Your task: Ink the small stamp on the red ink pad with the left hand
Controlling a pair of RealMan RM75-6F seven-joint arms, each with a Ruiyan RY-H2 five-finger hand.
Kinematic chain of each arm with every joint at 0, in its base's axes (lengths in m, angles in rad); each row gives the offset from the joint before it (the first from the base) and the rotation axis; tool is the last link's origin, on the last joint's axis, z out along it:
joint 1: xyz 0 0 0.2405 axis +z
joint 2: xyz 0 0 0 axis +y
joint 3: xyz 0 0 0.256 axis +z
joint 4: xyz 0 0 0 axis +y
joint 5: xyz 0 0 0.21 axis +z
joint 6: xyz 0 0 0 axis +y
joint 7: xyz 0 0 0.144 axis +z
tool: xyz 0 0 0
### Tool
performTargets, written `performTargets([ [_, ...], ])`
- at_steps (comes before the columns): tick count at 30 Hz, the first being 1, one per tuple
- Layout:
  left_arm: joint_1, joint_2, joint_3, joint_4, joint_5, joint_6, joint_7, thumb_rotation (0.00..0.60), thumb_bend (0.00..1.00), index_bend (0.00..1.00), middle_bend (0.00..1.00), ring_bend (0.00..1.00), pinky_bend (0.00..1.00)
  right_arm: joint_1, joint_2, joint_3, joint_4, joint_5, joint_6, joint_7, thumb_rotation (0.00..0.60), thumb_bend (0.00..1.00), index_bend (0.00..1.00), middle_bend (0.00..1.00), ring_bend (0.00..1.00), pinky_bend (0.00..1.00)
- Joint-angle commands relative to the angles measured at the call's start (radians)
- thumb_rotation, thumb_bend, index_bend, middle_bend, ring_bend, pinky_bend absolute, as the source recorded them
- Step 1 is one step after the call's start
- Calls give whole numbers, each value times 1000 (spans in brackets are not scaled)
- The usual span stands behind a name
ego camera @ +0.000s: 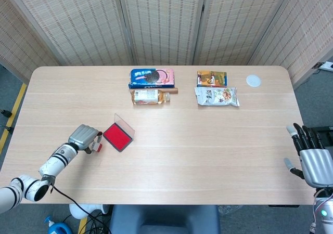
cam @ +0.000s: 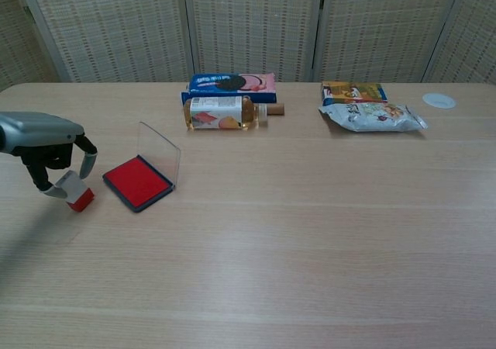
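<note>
The ink pad (cam: 137, 183) is bright red in a dark blue tray, its raised lid clear. The small stamp (cam: 76, 191) is white above, red below. The left robot hand (cam: 45, 138) is silver-grey with black fingers (pale tips). The surface (ego camera: 208, 140) is light wood grain. The cookie box (ego camera: 151, 77) is blue and pink.

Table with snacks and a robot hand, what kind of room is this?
Probably a robot test room, not a kitchen: woven screens fence a bare wooden table, where a robot's left hand holds a small stamp.
</note>
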Motion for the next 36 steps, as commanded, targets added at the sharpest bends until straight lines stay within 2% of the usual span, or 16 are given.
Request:
performTargets([
  [1, 5, -6, -3, 11, 10, -3, -10, 600, 388, 660, 1000, 977, 934, 0, 0, 0, 0, 1, 0, 0, 600, 294, 0, 0, 0, 0],
  [4, 8, -11, -5, 23, 22, -7, -18, 600, 369, 658, 1000, 977, 934, 0, 0, 0, -1, 0, 1, -1, 600, 294, 0, 0, 0, 0],
  [6, 9, -14, -6, 31, 25, -7, -11, 600, 312, 647, 1000, 977, 934, -1, 0, 0, -1, -1, 2, -1, 600, 294, 0, 0, 0, 0],
  [9, 13, -18, -12, 36, 21, -1, 9, 600, 148, 581, 1000, 976, 934, -2, 0, -1, -2, -3, 5, -1, 600, 294, 0, 0, 0, 0],
  [11, 14, -16, -16, 30, 13, -4, 25, 600, 92, 518, 1000, 973, 934, -3, 0, -1, -2, -5, 9, 1, 600, 294, 0, 0, 0, 0],
  [20, 17, -3, -31, -19, -43, -4, 122, 600, 44, 335, 1000, 962, 930, -11, 2, -3, -1, -16, 27, 9, 600, 294, 0, 0, 0, 0],
  [23, 22, 33, -40, -84, -52, 28, 158, 600, 38, 299, 1000, 954, 926, -12, 3, -3, -1, -18, 31, 11, 600, 294, 0, 0, 0, 0],
  [25, 32, 77, -46, -155, -46, 75, 188, 600, 35, 283, 1000, 945, 919, -14, 4, -3, -1, -18, 32, 14, 600, 294, 0, 0, 0, 0],
  [30, 110, 281, -63, -439, -1, 305, 293, 600, 34, 269, 1000, 920, 904, -19, 7, -4, 0, -25, 43, 22, 600, 294, 0, 0, 0, 0],
  [33, 186, 398, -67, -581, 37, 460, 320, 600, 34, 226, 1000, 864, 883, -21, 6, -5, -2, -30, 49, 21, 600, 294, 0, 0, 0, 0],
  [36, 273, 483, -57, -662, 96, 605, 312, 600, 32, 154, 981, 774, 828, -21, 3, -7, -4, -38, 53, 14, 600, 294, 0, 0, 0, 0],
])
